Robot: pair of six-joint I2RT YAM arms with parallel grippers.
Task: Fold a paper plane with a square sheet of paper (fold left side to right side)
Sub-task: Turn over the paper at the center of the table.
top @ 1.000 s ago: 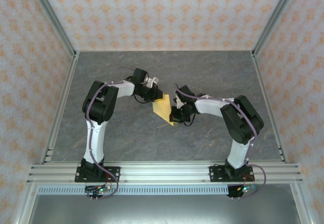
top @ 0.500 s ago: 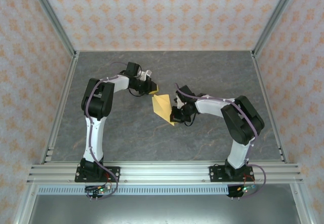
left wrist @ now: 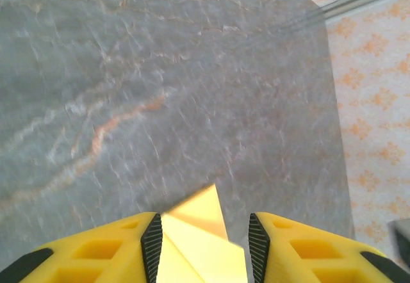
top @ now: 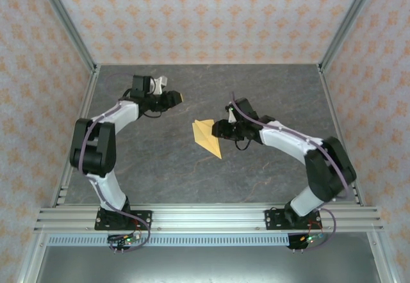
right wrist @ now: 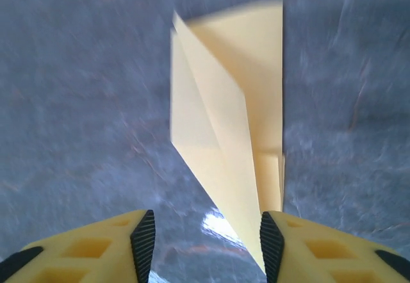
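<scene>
Narrow pointed yellow-orange paper plane (top: 207, 137) lay flat on the grey marbled table (top: 154, 161). Right tool (right wrist: 206, 235) stood unclenched, empty — raised clear of the plane's tip. Left tool (top: 178, 96) likewise unclenched, well left of the plane.

The paper plane (top: 207, 137) is yellow-orange paper folded into a narrow, creased dart. It lies near the middle of the grey tabletop (top: 160, 168), its tip pointing toward the near-right.
</scene>
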